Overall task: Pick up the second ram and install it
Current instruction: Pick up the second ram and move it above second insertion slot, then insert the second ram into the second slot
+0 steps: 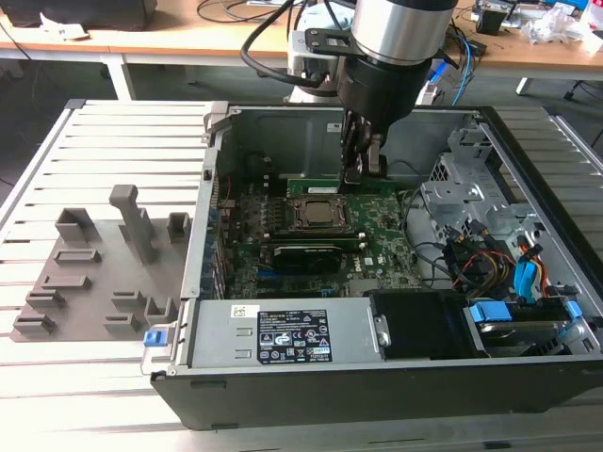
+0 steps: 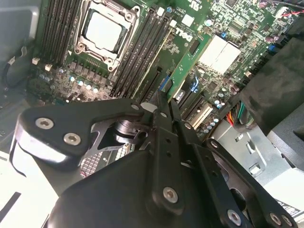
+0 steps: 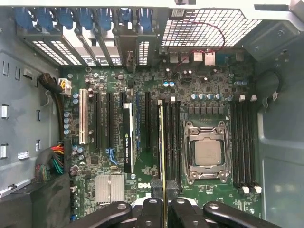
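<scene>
The second ram [image 3: 162,142] is a thin green stick seen edge-on, held in the air above the board. My gripper [image 3: 164,209] is shut on it near its middle, a black finger [image 3: 151,211] on each side. In the second wrist view the ram [image 2: 151,66] runs from the gripper [image 2: 160,97] out over the board. In the exterior view the gripper [image 1: 363,177] reaches down into the open case, with the ram [image 1: 330,185] just beyond the socket [image 1: 320,212]. The stick is not in its slot.
A grey slotted holder tray [image 1: 94,273] lies on the slatted table at the exterior view's left. Inside the case are a black expansion card [image 1: 306,254], a power supply [image 1: 283,334], a drive cage [image 1: 471,179] and loose cables [image 1: 471,264]. The case walls [image 1: 212,160] stand close around.
</scene>
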Robot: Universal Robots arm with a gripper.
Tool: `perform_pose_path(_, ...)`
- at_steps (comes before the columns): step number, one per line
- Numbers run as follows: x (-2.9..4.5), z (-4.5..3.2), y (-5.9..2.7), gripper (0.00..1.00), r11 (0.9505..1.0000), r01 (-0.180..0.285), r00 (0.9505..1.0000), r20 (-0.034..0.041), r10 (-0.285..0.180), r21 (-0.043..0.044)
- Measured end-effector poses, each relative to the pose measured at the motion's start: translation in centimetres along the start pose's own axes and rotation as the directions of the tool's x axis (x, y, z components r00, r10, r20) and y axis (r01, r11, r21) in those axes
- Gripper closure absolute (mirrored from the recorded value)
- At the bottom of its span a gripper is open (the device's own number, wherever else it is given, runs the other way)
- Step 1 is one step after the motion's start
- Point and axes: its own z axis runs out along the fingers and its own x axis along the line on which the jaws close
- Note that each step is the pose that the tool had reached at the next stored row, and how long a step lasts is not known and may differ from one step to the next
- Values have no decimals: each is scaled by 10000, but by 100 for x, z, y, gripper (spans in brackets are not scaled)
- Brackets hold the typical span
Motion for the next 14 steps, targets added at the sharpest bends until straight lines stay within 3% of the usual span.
perform_pose_path(10, 0, 2, 0, 86, 10000, 0, 10000, 1, 0, 1)
perform_pose_path(14, -50, 19, 1, 86, 10000, 0, 10000, 5, 0, 0)
